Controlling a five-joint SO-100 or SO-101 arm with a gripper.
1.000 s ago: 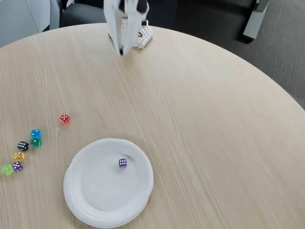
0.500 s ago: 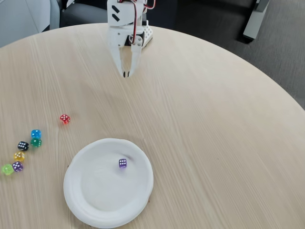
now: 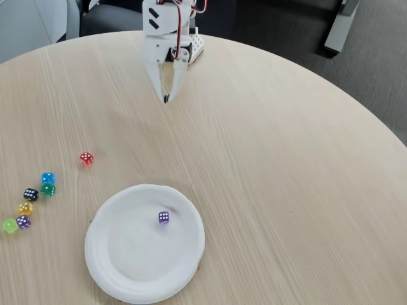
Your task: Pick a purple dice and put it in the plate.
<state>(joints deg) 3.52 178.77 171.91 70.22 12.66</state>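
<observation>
A tiny translucent purple dice (image 3: 163,217) with white pips lies inside the large white plate (image 3: 121,267), a little right of the plate's middle. My white gripper (image 3: 166,98) hangs over the far part of the table, well away from the plate, its two fingertips together and nothing between them. A second purple die (image 3: 23,222) sits at the left edge among other dice.
A red die (image 3: 86,158) lies alone left of centre. At the far left sit blue (image 3: 48,178), green (image 3: 48,189), black (image 3: 30,194), yellow (image 3: 25,208) and lime (image 3: 9,225) dice. The round wooden table (image 3: 286,178) is bare on its right half.
The arm swung out from its folded pose at the table's far edge, so the gripper now points down toward the table. In the last half second its fingertips closed together.
</observation>
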